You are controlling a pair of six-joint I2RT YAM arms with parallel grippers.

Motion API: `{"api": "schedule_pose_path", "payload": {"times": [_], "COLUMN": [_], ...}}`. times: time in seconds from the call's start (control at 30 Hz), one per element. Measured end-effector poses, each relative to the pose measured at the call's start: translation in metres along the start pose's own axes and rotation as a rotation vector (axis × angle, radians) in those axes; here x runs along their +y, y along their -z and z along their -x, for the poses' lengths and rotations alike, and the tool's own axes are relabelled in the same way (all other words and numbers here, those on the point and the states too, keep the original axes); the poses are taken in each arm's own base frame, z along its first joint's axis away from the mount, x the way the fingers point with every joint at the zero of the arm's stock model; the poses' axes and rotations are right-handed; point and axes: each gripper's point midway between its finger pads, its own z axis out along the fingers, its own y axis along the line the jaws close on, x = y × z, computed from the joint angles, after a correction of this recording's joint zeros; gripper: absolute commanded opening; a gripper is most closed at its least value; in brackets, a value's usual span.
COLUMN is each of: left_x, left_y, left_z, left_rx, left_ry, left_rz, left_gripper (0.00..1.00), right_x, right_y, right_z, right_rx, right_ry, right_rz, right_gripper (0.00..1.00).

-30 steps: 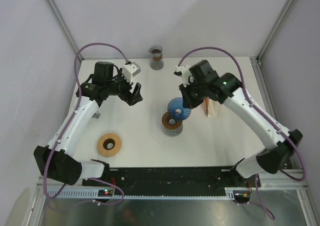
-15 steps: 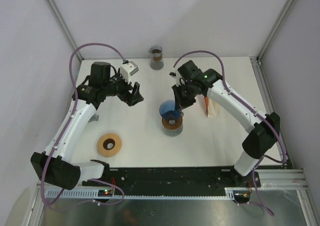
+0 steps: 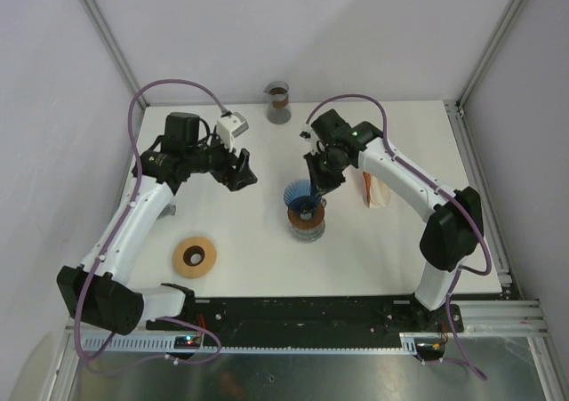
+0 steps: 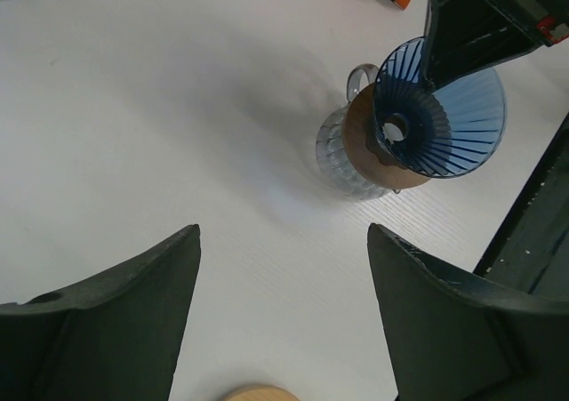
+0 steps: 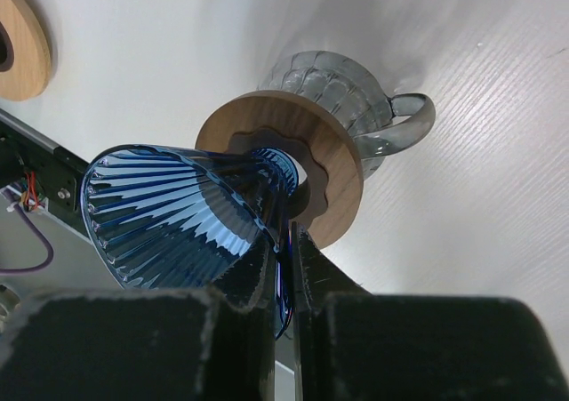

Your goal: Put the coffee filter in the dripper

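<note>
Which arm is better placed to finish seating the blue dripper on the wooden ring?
Right: the right gripper is shut on the blue dripper, its tip at the wooden ring; the left gripper is open, empty and apart.

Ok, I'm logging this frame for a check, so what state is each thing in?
Blue ribbed see-through dripper cone: tilted, empty, narrow end at the wooden collar.
Right fingers: shut on the dripper cone's rim.
Left fingers: open, holding nothing.
Clear ribbed glass carafe: upright, wooden collar on top.
Loose round wooden ring: flat on the table.
</note>
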Motion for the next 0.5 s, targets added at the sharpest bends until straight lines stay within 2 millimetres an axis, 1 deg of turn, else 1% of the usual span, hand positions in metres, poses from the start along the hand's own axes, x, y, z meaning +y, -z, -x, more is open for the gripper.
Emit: {"api": "schedule_pose_path", "payload": {"times": [0.1,0.17,0.33,0.43,0.5], "left_x": [-0.004,-0.009,-0.037,-0.052,-0.059], "left_y": [-0.006,-0.015,-0.042,-0.053,-0.058], "left_z": [-0.002,-0.006,-0.016,-0.021,-0.023], "left_rx": [0.011,0.032,0.102,0.136,0.151], "left_ry": [0.025,0.044,0.085,0.100,0.106], "left_rz": [-0.032,-0.056,-0.150,-0.191,-0.210], "left_gripper": [0.76,0.75,0.74,0.72,0.71], "right_x": [-0.002,-0.004,-0.008,-0.010,-0.007], "right_y": [-0.001,-0.002,-0.009,-0.016,-0.018], "right_z": [0.000,0.000,-0.004,-0.009,-0.009], "right_rx": [-0.003,-0.002,0.007,0.016,0.009], "right_ry": [0.000,-0.002,-0.004,-0.004,-0.005], "right_rz": [-0.008,-0.014,-0.026,-0.025,-0.014], "right_gripper": [0.00,0.00,0.00,0.00,0.00]}}
